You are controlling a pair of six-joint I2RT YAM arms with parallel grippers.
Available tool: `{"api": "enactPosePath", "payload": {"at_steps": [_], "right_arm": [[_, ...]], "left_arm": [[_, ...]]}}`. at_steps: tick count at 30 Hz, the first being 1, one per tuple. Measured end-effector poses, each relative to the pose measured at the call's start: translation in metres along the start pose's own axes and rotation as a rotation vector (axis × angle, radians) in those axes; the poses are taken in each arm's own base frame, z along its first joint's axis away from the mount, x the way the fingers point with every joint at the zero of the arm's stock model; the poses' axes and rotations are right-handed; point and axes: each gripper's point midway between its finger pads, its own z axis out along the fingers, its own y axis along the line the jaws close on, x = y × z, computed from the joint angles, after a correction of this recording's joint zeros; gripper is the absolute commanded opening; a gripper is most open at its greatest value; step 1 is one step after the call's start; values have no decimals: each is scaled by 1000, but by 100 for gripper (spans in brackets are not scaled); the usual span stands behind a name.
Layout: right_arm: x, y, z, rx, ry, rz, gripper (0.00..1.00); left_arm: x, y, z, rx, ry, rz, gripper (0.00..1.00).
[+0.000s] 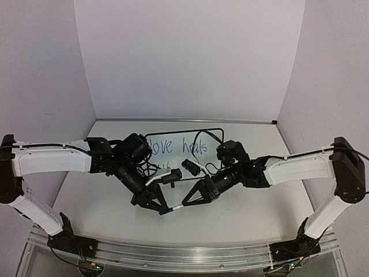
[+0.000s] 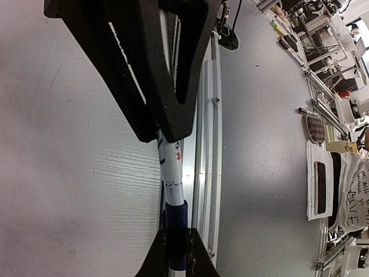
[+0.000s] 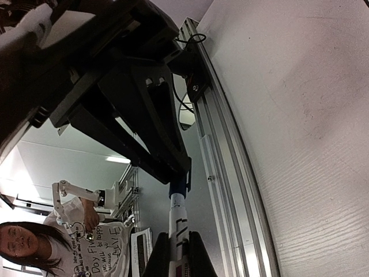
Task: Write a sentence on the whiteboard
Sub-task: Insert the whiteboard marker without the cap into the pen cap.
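Top view, centre: the left gripper (image 1: 162, 208) is clamped on the blue end of a marker (image 1: 173, 208) and the right gripper (image 1: 186, 203) on its white barrel. Behind them lies the whiteboard (image 1: 173, 160), where the sentence (image 1: 176, 145) reads "love heals", the rest hidden.

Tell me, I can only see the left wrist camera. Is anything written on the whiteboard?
Observer: Yes. The top camera shows blue words, "love heals", on the whiteboard. The rest is hidden.
Operator: Is the pen touching the board?
Observer: No. From the top, the pen is in front of the board and apart from it. It is held between the left gripper and the right gripper.
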Motion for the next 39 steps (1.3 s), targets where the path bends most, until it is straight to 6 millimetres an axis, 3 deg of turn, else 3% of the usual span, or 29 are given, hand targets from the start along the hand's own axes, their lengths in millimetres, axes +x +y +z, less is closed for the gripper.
{"api": "enactPosePath", "payload": {"at_steps": [8, 22, 32, 35, 39], "right_arm": [[0, -4, 8, -21, 10, 22, 0], [3, -6, 9, -32, 10, 24, 0], [2, 1, 13, -49, -4, -29, 0], [0, 1, 13, -45, -11, -32, 0], [-4, -4, 13, -19, -37, -37, 0]], "left_arm": [[7, 2, 3, 8, 33, -35, 0], [2, 2, 8, 52, 69, -89, 0], [-40, -7, 5, 95, -38, 15, 0], [-40, -8, 5, 100, -37, 15, 8], [-37, -7, 5, 93, -29, 11, 40]]}}
